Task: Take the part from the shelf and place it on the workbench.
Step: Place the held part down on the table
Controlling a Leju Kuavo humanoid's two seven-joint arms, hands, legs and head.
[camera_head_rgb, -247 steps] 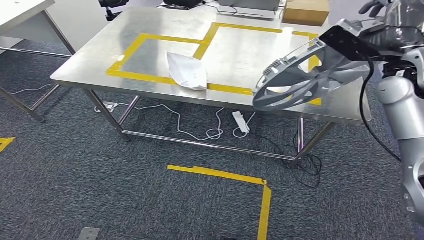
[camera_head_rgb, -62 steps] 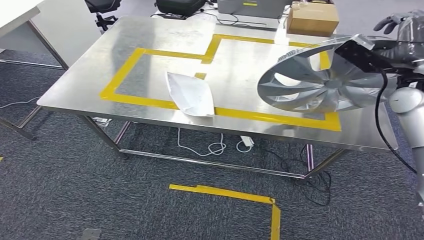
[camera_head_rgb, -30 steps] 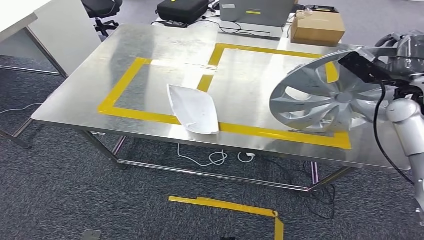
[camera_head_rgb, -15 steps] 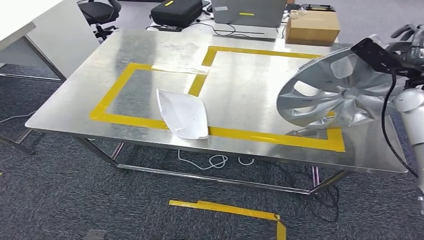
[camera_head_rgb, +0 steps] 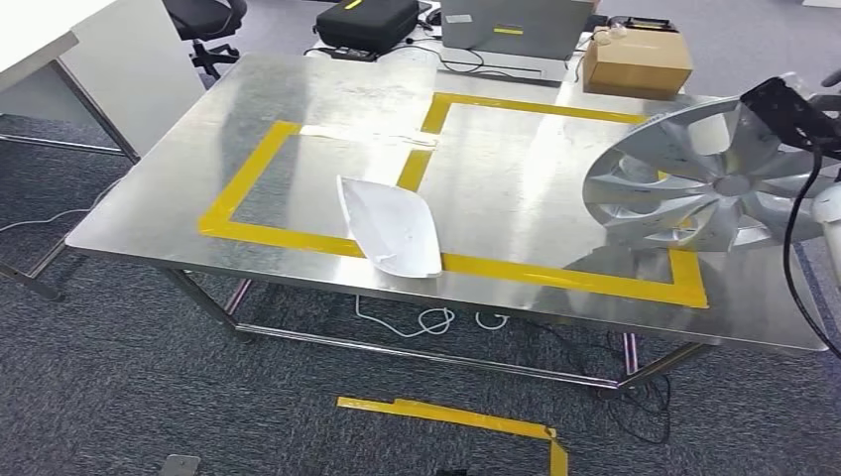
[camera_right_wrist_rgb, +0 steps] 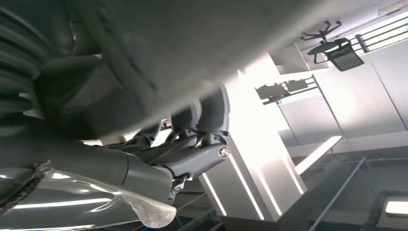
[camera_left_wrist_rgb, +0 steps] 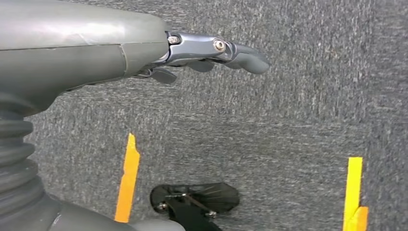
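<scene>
The part is a silver spoked wheel cover [camera_head_rgb: 714, 188]. It hangs tilted over the right end of the steel workbench [camera_head_rgb: 327, 99], above the right taped rectangle [camera_head_rgb: 595, 278]. My right hand [camera_head_rgb: 829, 77] holds it by its rim at the picture's right edge, behind the black wrist camera [camera_head_rgb: 788, 104]. In the right wrist view, that hand [camera_right_wrist_rgb: 192, 154] grips the shiny rim [camera_right_wrist_rgb: 72, 207]. I cannot tell whether the cover's lower edge touches the bench. My left hand [camera_left_wrist_rgb: 211, 48] hangs over the grey carpet with its fingers stretched out and nothing in them.
A white curved panel [camera_head_rgb: 392, 226] lies across the front tape line. A cardboard box [camera_head_rgb: 637, 61], a grey case [camera_head_rgb: 516, 20] and a black bag [camera_head_rgb: 369, 20] sit beyond the far edge. A white desk [camera_head_rgb: 99, 69] stands to the left. Yellow tape [camera_head_rgb: 466, 416] marks the floor.
The camera has come closer to the bench and shifted. The wheel cover has gone from in front of the bench's near edge to over its right taped area, farther right in view.
</scene>
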